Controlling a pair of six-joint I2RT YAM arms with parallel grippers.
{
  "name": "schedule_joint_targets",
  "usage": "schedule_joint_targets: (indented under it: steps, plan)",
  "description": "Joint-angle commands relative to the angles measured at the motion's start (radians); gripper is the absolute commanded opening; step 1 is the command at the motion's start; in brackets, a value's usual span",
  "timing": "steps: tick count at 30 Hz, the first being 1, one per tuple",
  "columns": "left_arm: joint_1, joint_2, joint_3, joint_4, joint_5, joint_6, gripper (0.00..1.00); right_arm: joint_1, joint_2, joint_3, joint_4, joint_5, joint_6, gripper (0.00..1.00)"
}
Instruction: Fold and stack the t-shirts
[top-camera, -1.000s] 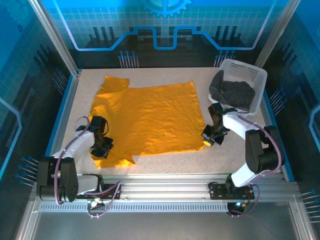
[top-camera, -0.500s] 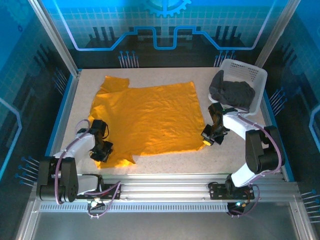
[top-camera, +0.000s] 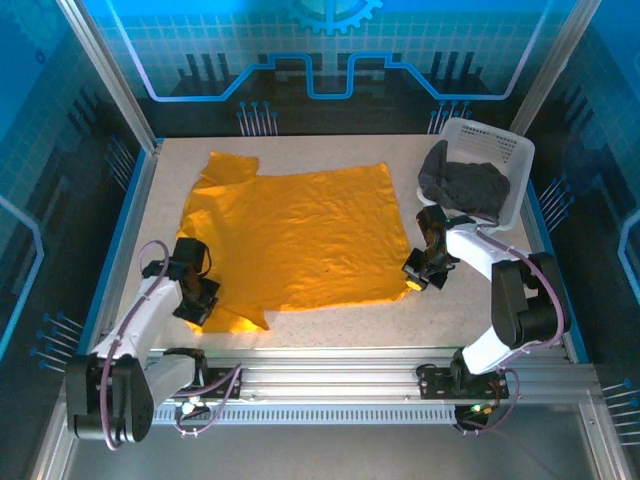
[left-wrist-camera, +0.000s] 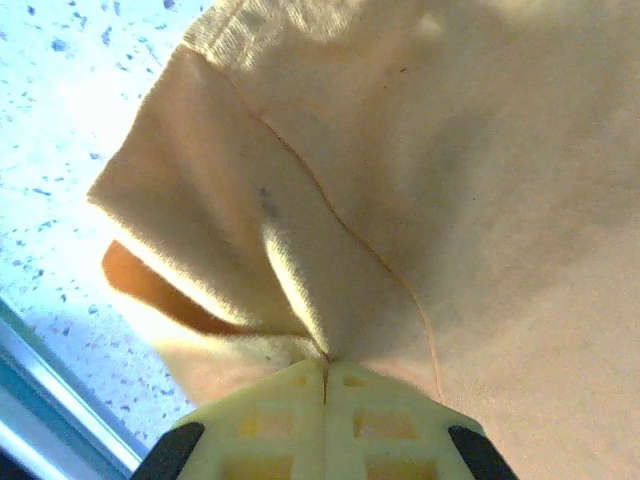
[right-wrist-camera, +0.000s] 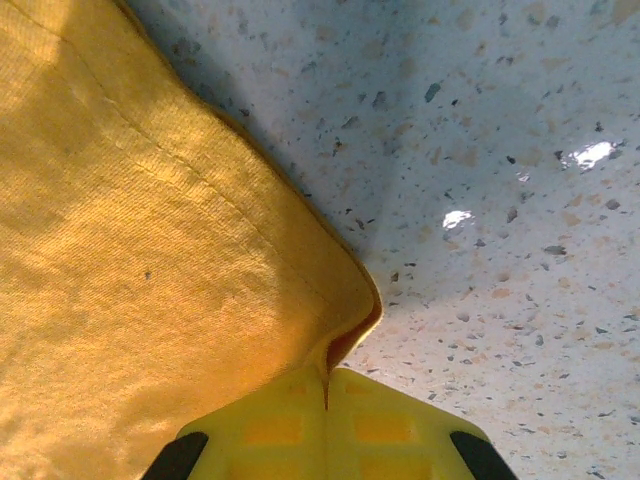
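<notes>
Count: 2 t-shirts, 1 basket, 2 claws.

Left side: left claw (top-camera: 200, 303) is fully closed, pads pressed together with cloth pinched between them. It grips the orange-yellow t-shirt (top-camera: 300, 235) at its near-left corner, by the sleeve. In the left wrist view the left claw (left-wrist-camera: 325, 372) has a fold of the cloth (left-wrist-camera: 450, 200) bunched up right at the tips. A seam runs away from the pinch, and a flap of fabric is lifted just off the speckled counter (left-wrist-camera: 60, 120).

Middle: the orange-yellow t-shirt lies spread mostly flat on the counter (top-camera: 350, 325), lightly wrinkled, one sleeve at the far left. It spans the space between the two claws, and each claw holds one near corner.

Right side: right claw (top-camera: 413, 284) is also fully closed and grips the near-right hem corner of the same shirt. In the right wrist view the right claw (right-wrist-camera: 327, 385) has the hem corner (right-wrist-camera: 130, 250) tucked into the closed tips. The cloth lies to the left of the claw, bare counter (right-wrist-camera: 480, 200) to the right.

Far right: the charcoal t-shirt (top-camera: 468, 188) sits crumpled in the white basket (top-camera: 500, 148), spilling over its left rim. It is just beyond the right claw and not touching it; the basket stands at the counter's far-right corner.
</notes>
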Motion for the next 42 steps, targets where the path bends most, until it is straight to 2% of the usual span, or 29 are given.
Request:
schedule_joint_targets:
  steps: [1, 7, 12, 16, 23, 31, 42]
  plan:
    - [0.011, -0.041, 0.051, -0.101, -0.027, -0.019, 0.0, 0.014, -0.019, 0.008, -0.01, -0.005, -0.005, 0.0]
    - [0.011, -0.035, 0.127, -0.135, -0.033, -0.004, 0.0, 0.015, -0.023, 0.022, -0.019, -0.01, -0.008, 0.0]
    - [0.011, -0.032, 0.102, -0.13, -0.025, -0.003, 0.0, 0.015, -0.019, 0.026, -0.018, -0.01, -0.008, 0.0]
    - [0.011, -0.056, 0.128, -0.116, -0.061, -0.004, 0.0, 0.015, -0.027, 0.029, -0.01, -0.017, -0.008, 0.0]
    - [0.016, 0.034, 0.283, 0.043, -0.085, 0.093, 0.0, 0.015, -0.012, 0.114, -0.018, -0.025, -0.026, 0.0]
    - [0.053, 0.174, 0.464, 0.203, -0.08, 0.196, 0.0, 0.008, 0.079, 0.277, -0.061, -0.013, 0.019, 0.0]
    - [0.125, 0.292, 0.556, 0.34, -0.04, 0.268, 0.0, -0.003, 0.221, 0.458, -0.08, 0.029, 0.062, 0.0]
